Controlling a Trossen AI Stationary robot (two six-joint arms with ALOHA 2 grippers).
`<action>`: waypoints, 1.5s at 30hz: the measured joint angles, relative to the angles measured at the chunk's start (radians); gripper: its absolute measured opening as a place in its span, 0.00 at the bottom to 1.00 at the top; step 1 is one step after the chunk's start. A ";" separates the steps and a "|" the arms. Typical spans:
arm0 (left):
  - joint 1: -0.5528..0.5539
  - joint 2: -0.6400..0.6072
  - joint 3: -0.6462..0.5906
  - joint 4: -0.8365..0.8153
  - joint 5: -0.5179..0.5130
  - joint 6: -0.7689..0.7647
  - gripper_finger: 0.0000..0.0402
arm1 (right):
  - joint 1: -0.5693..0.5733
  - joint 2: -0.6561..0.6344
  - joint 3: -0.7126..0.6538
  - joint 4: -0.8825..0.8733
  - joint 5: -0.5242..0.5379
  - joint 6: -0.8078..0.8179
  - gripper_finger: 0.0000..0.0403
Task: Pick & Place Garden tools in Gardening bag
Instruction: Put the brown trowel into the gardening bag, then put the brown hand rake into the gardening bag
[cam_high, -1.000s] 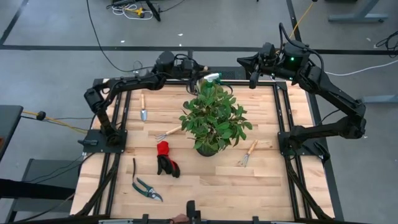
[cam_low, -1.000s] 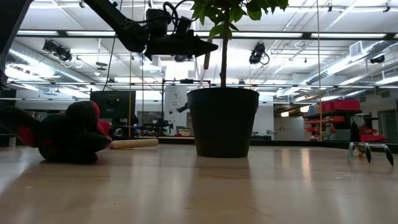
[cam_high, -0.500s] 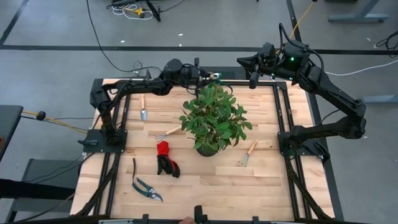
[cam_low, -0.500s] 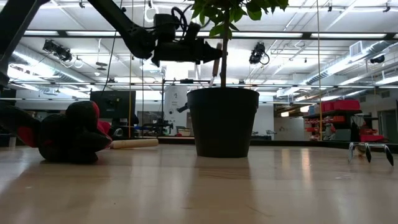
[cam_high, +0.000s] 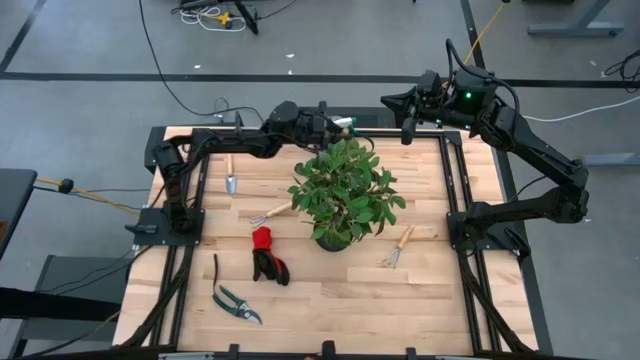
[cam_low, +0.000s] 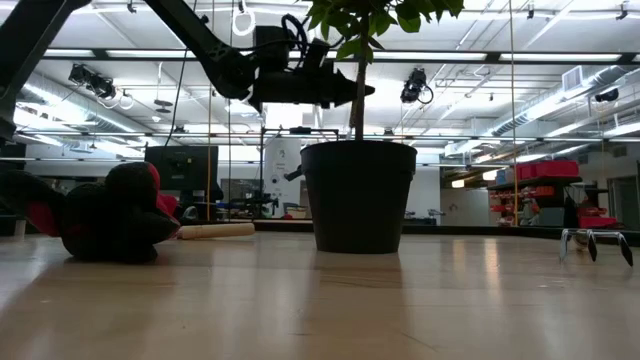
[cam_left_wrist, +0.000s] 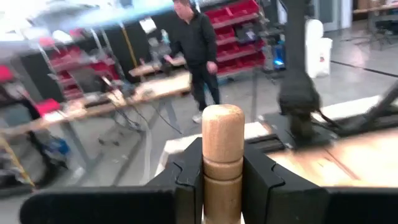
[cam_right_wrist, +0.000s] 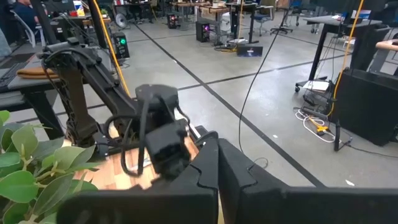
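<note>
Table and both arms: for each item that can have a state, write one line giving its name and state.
Left gripper: shut on a wooden-handled tool, raised over the table's far edge.
Right gripper: shut, empty, raised at the far right corner.
Trowel: lying flat.
Hand rake: lying flat beside the plant.
Second rake: lying flat.
Gloves: lying in a heap.
Pruning shears: lying, blades parted.
Plant: upright.

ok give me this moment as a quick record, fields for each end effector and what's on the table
left end effector: shut on a wooden-handled tool, raised at the table's far edge behind the plant
right end effector: shut, empty, raised at the far right corner
on table: trowel, hand rake, second rake, gloves, shears
bag: not visible
</note>
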 joint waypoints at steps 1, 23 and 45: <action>-0.006 0.006 -0.002 -0.004 0.007 -0.002 0.18 | 0.000 0.000 0.000 0.000 0.000 0.000 0.00; -0.064 0.031 0.000 0.006 -0.002 0.007 0.18 | 0.000 0.000 0.000 -0.002 0.001 -0.023 0.00; -0.077 0.030 0.000 -0.062 -0.020 0.007 0.42 | 0.000 0.000 0.000 -0.002 0.001 -0.023 0.00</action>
